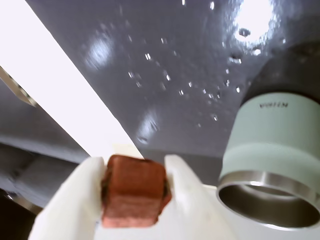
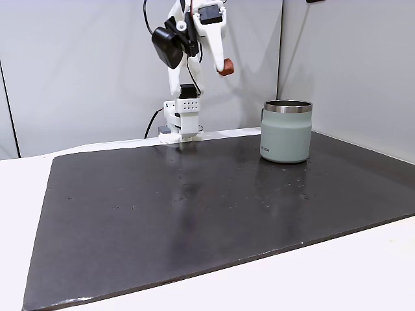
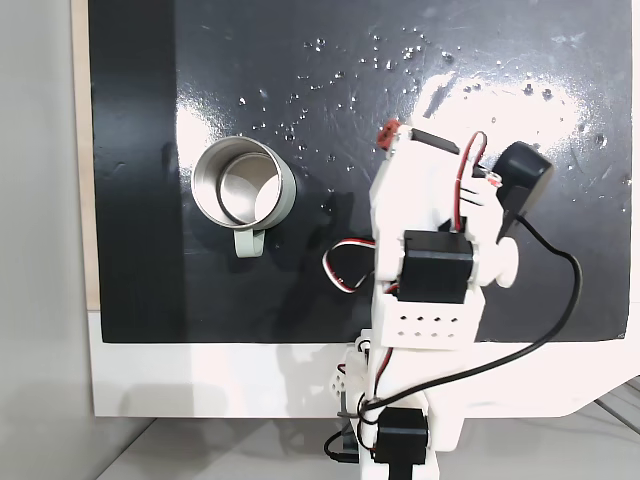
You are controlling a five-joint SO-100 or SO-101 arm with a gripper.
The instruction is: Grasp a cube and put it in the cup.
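fingers (image 1: pixel 132 187): white, clamped on opposite faces of tiny terracotta cube (image 1: pixel 134 192) | cube: held high over dark desk (image 2: pixel 194 201), well apart from squat sage-green steel-rimmed mug (image 2: pixel 286 131) | handling: likely light, rigid, slightly grippy; flat-face pinch suits, mid-height hold looks secure

Seen from above, the white arm (image 3: pixel 430 250) extends over the dark mat (image 3: pixel 140 150). The gripper (image 3: pixel 392 132) holds the cube (image 3: pixel 388 131), of which a small reddish sliver shows at its tip. The cup (image 3: pixel 243 182) stands upright left of the gripper, well apart, handle toward the mat's lower edge.
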